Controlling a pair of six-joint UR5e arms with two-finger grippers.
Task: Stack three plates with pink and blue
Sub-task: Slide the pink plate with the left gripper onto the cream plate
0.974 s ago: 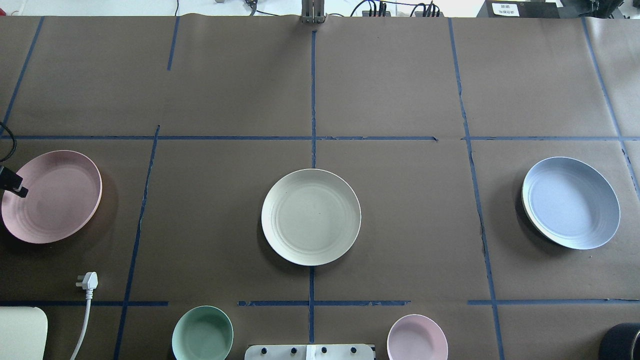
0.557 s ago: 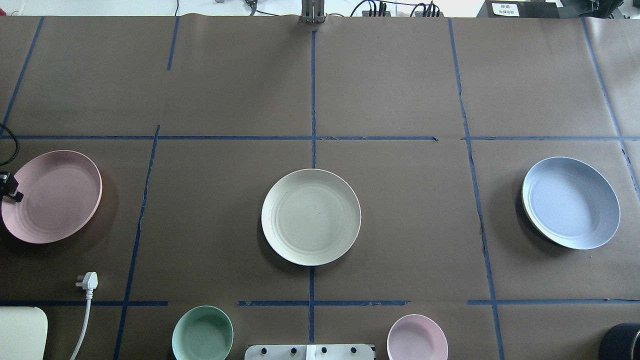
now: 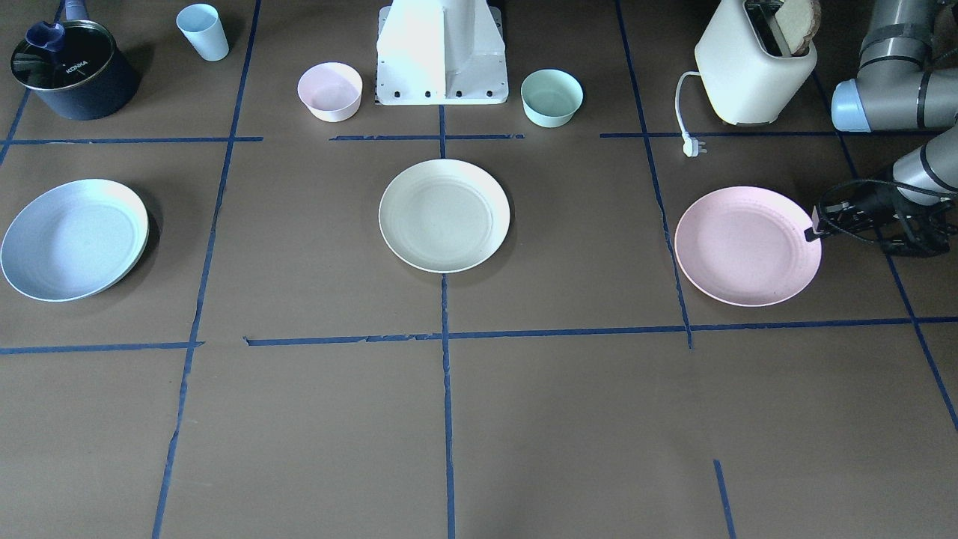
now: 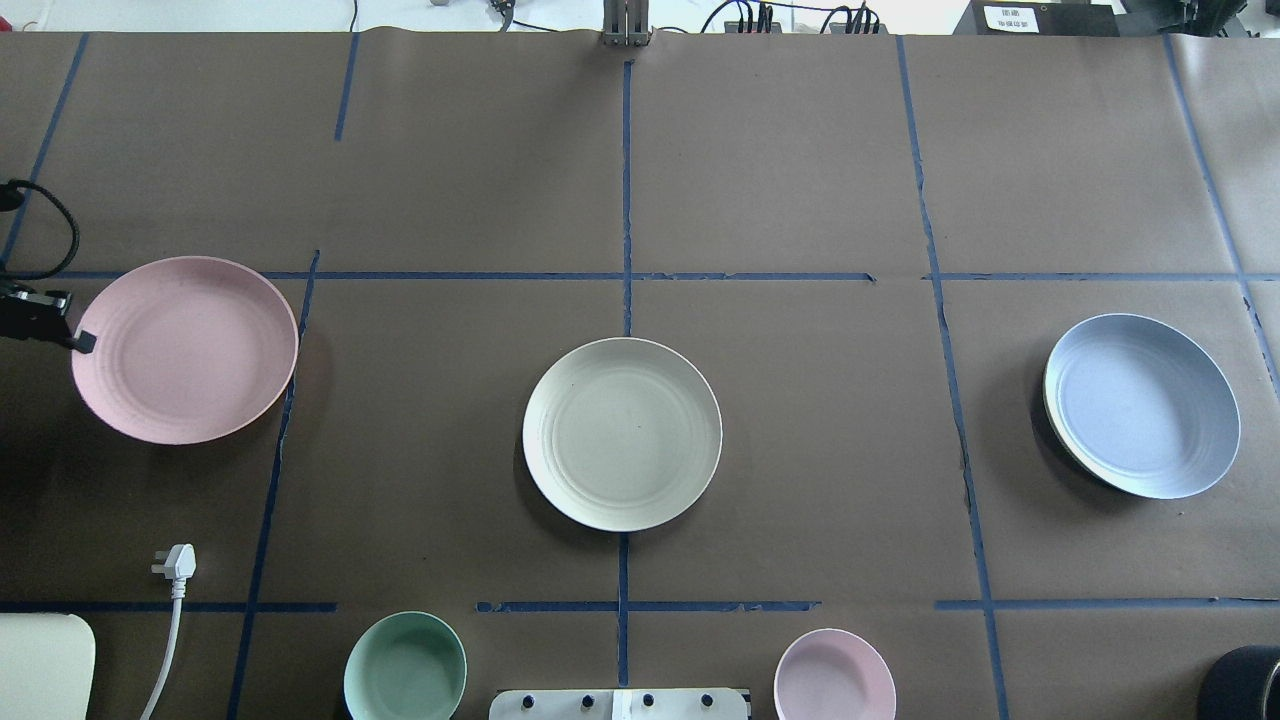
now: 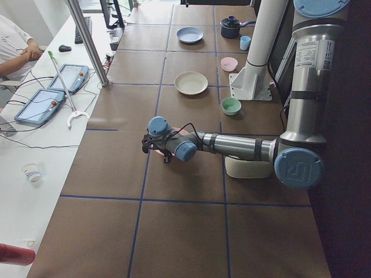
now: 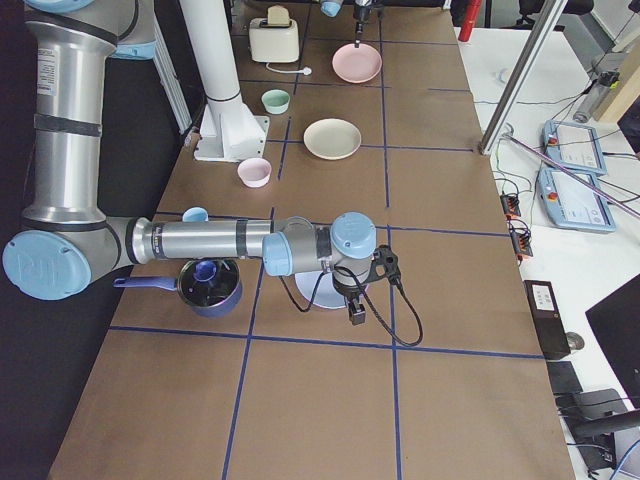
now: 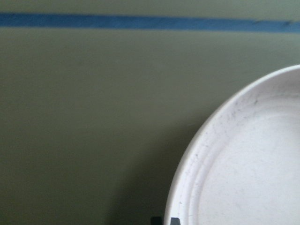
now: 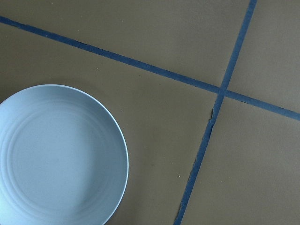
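Observation:
The pale pink plate [image 4: 185,350] is at the table's left, with its shadow offset beneath it. My left gripper [image 4: 82,341] is shut on its left rim; it also shows in the front view [image 3: 810,233] at the plate's [image 3: 747,245] right edge. The left wrist view shows the plate's rim [image 7: 248,164] close up. The cream-white plate [image 4: 622,433] lies at the table's middle. The light blue plate [image 4: 1142,405] lies at the right and shows in the right wrist view [image 8: 56,159]. My right gripper [image 6: 356,312] hangs near the blue plate; it is open.
A mint-green bowl [image 4: 405,667] and a small pink bowl [image 4: 834,675] flank the robot base [image 3: 441,52]. A toaster [image 3: 752,64] with its plug [image 4: 175,562] stands near the left arm. A dark pot [image 3: 71,71] and a blue cup [image 3: 203,31] stand on the right arm's side.
The pink plate has moved right and away from the robot, held by my left gripper at its rim. The cream and blue plates have not moved.

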